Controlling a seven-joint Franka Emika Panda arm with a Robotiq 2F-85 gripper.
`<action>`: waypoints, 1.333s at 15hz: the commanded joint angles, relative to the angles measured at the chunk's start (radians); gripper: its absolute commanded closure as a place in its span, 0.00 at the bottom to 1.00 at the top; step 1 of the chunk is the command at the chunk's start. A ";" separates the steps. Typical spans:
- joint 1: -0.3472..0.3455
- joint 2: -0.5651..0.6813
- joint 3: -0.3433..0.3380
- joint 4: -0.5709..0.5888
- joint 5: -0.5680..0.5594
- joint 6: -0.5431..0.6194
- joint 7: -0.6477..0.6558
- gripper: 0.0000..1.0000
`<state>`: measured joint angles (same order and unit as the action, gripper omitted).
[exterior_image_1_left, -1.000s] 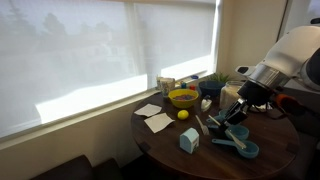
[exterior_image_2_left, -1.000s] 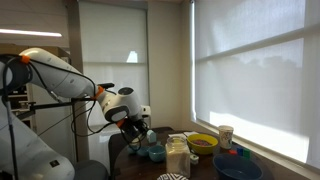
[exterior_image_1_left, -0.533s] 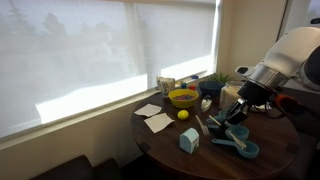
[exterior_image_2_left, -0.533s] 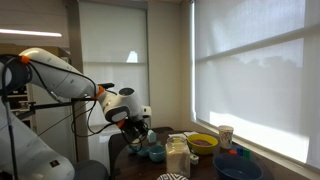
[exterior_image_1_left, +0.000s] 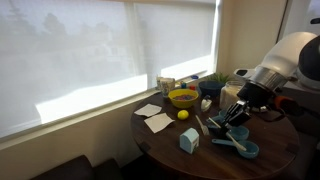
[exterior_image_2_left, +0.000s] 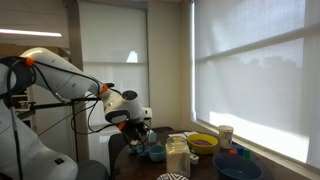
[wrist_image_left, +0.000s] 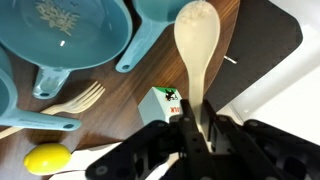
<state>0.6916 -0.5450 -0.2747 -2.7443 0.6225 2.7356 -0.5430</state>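
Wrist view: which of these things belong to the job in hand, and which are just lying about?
In hand: wooden spoon, clamped in the hand.
Lying about: blue pans, wooden fork, lemon, small carton.

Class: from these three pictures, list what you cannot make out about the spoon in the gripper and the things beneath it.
Handle end of the wooden spoon: wrist view, hidden inside the gripper.
Print on the small carton: wrist view, partly covered by the gripper, only 'LK' readable.
The teal pan: wrist view, cut off by the top edge.
Spoon in the second exterior view: too small to pick out at the gripper.
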 joint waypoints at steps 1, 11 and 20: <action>0.032 -0.005 -0.032 0.000 0.064 -0.028 -0.082 0.97; -0.025 0.012 -0.036 0.000 0.107 -0.087 -0.224 0.97; 0.014 -0.001 -0.116 -0.001 0.381 -0.103 -0.554 0.97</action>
<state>0.6958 -0.5433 -0.3690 -2.7458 0.9291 2.6563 -1.0064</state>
